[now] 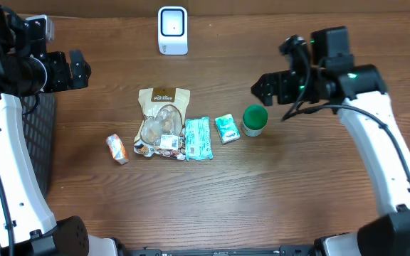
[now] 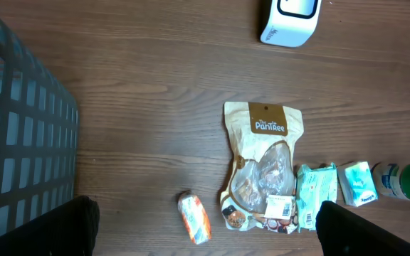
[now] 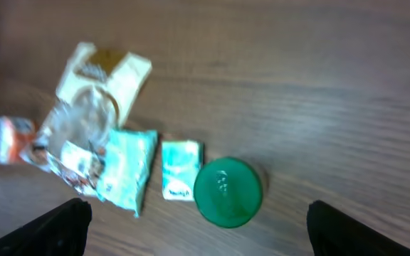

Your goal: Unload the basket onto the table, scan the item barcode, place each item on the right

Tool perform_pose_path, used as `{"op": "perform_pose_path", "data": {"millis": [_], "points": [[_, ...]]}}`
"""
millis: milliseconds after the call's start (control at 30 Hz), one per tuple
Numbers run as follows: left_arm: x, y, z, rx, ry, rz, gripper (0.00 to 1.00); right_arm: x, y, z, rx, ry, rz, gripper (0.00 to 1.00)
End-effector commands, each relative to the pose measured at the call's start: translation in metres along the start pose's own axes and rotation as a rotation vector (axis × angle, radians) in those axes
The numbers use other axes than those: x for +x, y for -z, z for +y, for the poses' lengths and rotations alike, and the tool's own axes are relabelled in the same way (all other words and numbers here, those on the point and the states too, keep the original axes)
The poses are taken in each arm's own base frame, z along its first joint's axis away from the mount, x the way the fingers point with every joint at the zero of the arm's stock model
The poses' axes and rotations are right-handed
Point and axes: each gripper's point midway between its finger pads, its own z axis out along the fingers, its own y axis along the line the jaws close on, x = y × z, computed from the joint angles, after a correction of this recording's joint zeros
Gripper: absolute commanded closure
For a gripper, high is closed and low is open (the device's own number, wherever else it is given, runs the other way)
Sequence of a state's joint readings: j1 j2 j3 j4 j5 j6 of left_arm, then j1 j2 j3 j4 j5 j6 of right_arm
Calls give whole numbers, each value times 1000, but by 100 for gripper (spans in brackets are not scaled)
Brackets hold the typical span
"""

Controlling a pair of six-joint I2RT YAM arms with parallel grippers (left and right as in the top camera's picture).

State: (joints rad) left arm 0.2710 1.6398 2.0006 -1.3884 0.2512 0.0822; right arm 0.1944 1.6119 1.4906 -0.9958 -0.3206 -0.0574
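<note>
Five items lie in a loose row mid-way across the brown wooden table (image 1: pixel 297 199), and none of them is picked up. From my left: a small orange crinkled packet (image 1: pixel 117 148), a tan stand-up pouch with a clear window (image 1: pixel 161 121), a flat teal foil packet (image 1: pixel 198 138), a small teal-and-white carton (image 1: pixel 226 128) and an upright green-lidded jar (image 1: pixel 255 119). The orange packet sits apart from the pouch. The foil packet touches the pouch's right edge, and the carton is just beside the foil packet. The carton also crowds the jar's left side. The white box-shaped barcode scanner (image 1: pixel 172 30) stands at the far edge, well apart from the row. My right claw (image 1: pixel 260 89) has its jaws spread wide and holds nothing. It hangs just past the jar on the far side, and my right wrist view shows the green lid low between my fingers, blurred. My left claw (image 1: pixel 79 69) is also spread wide and empty. It is off near the dark mesh basket (image 1: pixel 45 135), well apart from all the items.
</note>
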Motion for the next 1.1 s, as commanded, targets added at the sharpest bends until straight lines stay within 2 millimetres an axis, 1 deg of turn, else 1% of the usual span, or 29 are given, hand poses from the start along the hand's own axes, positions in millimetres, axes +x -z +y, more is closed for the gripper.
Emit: {"op": "perform_pose_path", "data": {"millis": [0,100,167,300,333,400,433,533,733,933,1067], "points": [[-3,0,0,6,-19,-7,1,5,-19,3,115,16,55,3],[-3,0,0,6,-19,-7,1,15,-35,-3,217,-156,91,0],[-3,0,0,6,-19,-7,1,22,-47,-3,234,-291,113,0],[-3,0,0,6,-19,-7,0,31,-60,-8,259,-465,132,0],[-3,0,-1,7,-19,-6,0,35,-64,-11,271,-539,139,0],[-3,0,0,6,-19,-7,1,40,-68,-12,283,-598,148,0],[-3,0,0,6,-19,-6,0,41,-69,-13,288,-622,152,2],[-3,0,0,6,-19,-7,0,44,-70,-14,300,-659,150,7],[-3,0,-1,7,-19,-7,1,52,-70,-30,398,-749,121,8],[-3,0,-1,7,-19,-6,0,63,-80,-34,406,-763,136,8],[-3,0,-1,7,-19,-7,0,63,-88,-34,397,-754,129,7]]}}
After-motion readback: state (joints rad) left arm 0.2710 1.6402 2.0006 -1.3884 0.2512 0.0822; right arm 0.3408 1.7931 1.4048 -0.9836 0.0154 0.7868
